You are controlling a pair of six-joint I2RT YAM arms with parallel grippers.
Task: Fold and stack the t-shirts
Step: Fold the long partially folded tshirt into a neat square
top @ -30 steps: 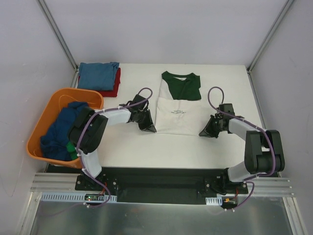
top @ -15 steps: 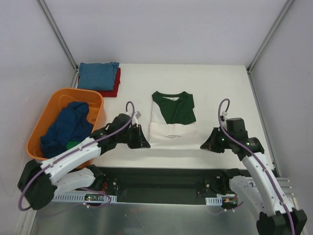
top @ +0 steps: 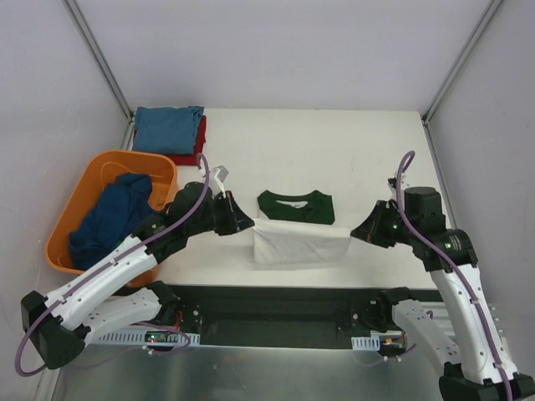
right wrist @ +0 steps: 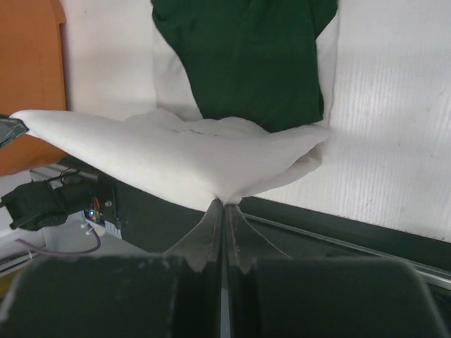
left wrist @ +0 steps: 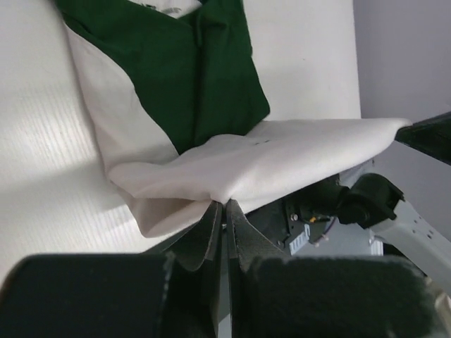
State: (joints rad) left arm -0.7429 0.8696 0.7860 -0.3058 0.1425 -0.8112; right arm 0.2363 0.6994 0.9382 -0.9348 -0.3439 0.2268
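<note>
Cream t-shirt (top: 301,244) in left pincer (top: 248,224), right pincer (top: 356,235)

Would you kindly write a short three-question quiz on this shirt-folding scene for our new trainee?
1. True or false: the left tool and the right tool are each shut on the lifted edge of the cream shirt.
2. What lies in the orange basket? A) a crumpled dark blue shirt B) a towel C) a pair of socks
3. Fill in: in the folded stack at the far left of the table, the light blue shirt lies on a ___ shirt.
Key: 1 true; 2 A; 3 red, the red shirt.
</note>
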